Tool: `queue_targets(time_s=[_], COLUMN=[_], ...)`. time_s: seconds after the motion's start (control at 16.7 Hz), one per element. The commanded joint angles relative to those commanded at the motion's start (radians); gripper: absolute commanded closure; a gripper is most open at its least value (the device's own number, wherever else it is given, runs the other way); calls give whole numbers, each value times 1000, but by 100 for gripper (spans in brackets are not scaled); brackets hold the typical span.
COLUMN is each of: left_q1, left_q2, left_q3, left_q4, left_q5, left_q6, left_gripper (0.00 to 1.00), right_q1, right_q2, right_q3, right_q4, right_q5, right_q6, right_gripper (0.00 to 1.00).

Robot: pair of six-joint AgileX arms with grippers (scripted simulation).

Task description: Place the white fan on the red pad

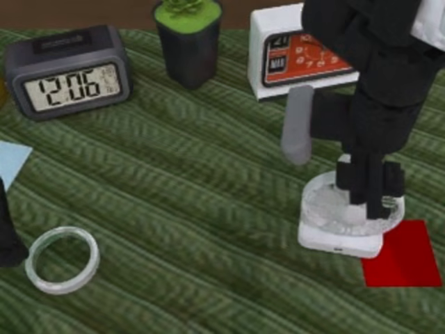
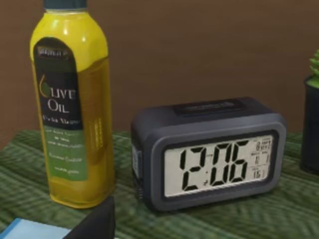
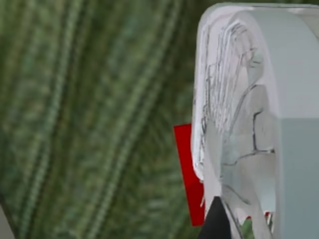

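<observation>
The white fan (image 1: pixel 341 226) is at the right of the table, its round grille facing up over a rounded-square base. My right gripper (image 1: pixel 365 198) reaches down from above and is shut on the fan's grille. In the right wrist view the fan (image 3: pixel 249 124) fills the right part of the frame beside one dark fingertip (image 3: pixel 215 224). The red pad (image 1: pixel 407 256) lies flat just right of the fan, with its corner at the fan's base. A strip of the red pad (image 3: pixel 187 169) shows behind the fan. My left gripper (image 1: pixel 8 240) is parked at the left edge.
Along the back stand a grey digital clock (image 1: pixel 68 73), a dark plant pot (image 1: pixel 188 42) and a white clock with a red face (image 1: pixel 302 59). A clear glass ring (image 1: pixel 62 259) lies front left. An olive oil bottle (image 2: pixel 72 104) stands by the grey clock (image 2: pixel 209 154).
</observation>
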Motion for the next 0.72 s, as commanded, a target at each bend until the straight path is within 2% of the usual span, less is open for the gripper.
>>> queue_targets(time_s=[0.18, 0.36, 0.54, 0.72], left_q1=[0, 0, 0, 0], left_q2=[0, 0, 0, 0], left_q3=[0, 0, 0, 0], left_q4=[0, 0, 0, 0], left_q5=[0, 0, 0, 0], left_q6=[0, 0, 0, 0], left_gripper=[0, 0, 0, 0], right_q1=[-110, -200, -245, -247], right_q2=[-99, -181, -221, -223], right_q3=[-120, -219, -269, -271], right_q4=[23, 44, 54, 54], right_q5=[-2, -4, -5, -6], right_q6=[-227, -393, -464, -466], right_gripper=[100, 100, 100, 100])
